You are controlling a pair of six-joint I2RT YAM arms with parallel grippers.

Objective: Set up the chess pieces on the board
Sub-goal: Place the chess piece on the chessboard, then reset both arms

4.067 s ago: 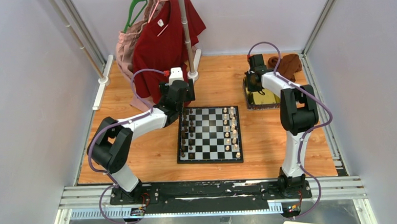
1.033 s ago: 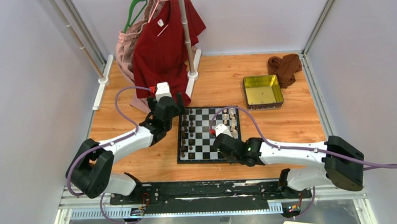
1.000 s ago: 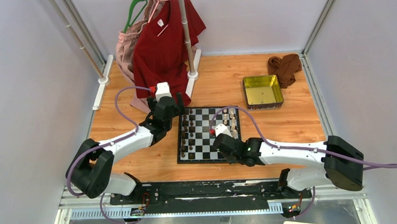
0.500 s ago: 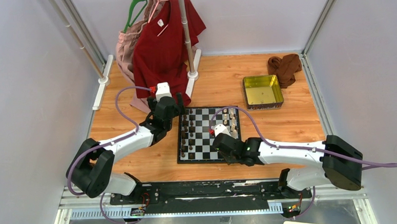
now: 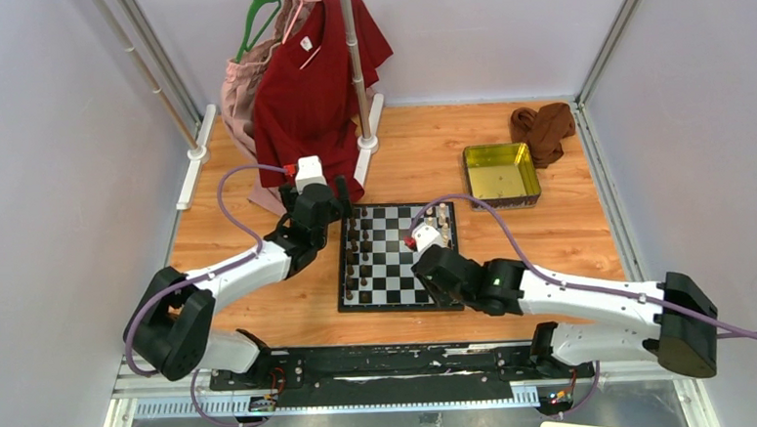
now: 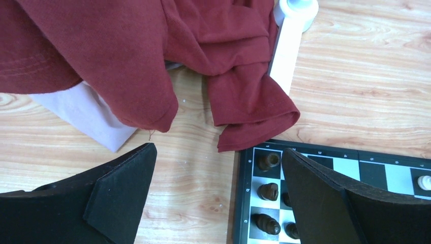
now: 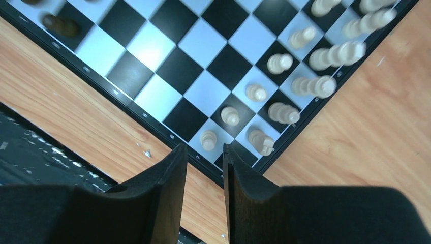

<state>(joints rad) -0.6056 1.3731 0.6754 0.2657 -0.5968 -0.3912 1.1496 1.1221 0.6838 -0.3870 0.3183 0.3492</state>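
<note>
The board (image 5: 398,262) lies mid-table. Dark chess pieces (image 5: 357,259) line its left columns and cream chess pieces (image 5: 445,241) its right columns. My left gripper (image 5: 342,198) hovers wide open over the board's far left corner, straddling bare wood and the dark pieces (image 6: 268,191), with nothing between its fingers (image 6: 127,188). My right gripper (image 5: 438,281) hangs above the near right corner. In the right wrist view its fingers (image 7: 170,178) stand a narrow gap apart, empty, above a cream pawn (image 7: 208,139) and the board's border (image 7: 152,122).
A gold tin (image 5: 502,174) sits at the back right beside a brown cloth (image 5: 543,127). A red shirt (image 5: 314,80) and a pink garment (image 5: 244,88) hang from a stand pole (image 5: 352,58). The shirt's hem (image 6: 249,112) touches the board's far left corner.
My right gripper's jaws have spread apart, and the arm has moved from the gold tin to the board's near right corner. The left arm has shifted a little to the left.
</note>
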